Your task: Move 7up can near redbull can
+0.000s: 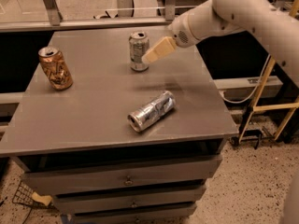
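The 7up can [137,50] stands upright at the back middle of the grey table [93,111]; it is short, silvery with a greenish label. The redbull can [152,110] lies on its side near the table's front right, slim, silver with blue patches, its open end toward the front left. My gripper [150,56] comes in from the right on a white arm; its cream fingertip hovers in front of the right side of the 7up can, not touching it.
A dented orange-copper can [55,67] stands upright at the table's left. Drawers [126,178] sit under the tabletop. A wooden stand [266,101] and cable are at the right on the floor. A glass partition runs behind the table.
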Controlling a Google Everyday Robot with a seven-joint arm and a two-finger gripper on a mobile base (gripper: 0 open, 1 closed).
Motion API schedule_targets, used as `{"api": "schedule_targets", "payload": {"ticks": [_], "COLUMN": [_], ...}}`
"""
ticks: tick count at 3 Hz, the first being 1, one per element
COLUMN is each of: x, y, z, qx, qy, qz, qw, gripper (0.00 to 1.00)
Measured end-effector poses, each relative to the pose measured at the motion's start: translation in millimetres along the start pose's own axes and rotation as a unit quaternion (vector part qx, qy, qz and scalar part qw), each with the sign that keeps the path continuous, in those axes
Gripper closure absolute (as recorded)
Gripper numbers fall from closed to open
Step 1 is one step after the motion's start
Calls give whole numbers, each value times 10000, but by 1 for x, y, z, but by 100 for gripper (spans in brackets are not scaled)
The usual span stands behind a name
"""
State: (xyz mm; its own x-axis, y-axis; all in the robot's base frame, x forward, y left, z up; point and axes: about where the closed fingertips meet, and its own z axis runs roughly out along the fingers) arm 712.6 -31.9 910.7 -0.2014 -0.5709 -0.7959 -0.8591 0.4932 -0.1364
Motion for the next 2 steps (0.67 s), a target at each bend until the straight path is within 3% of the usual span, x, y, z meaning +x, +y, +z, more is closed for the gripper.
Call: {"api": "schedule_targets", "payload": {"ticks": [2], "x": [-24], "y": [3], "z": [48], "qx": [-152], "qy": [-319], "qz": [68], "qw": [9994], "gripper": [3]}}
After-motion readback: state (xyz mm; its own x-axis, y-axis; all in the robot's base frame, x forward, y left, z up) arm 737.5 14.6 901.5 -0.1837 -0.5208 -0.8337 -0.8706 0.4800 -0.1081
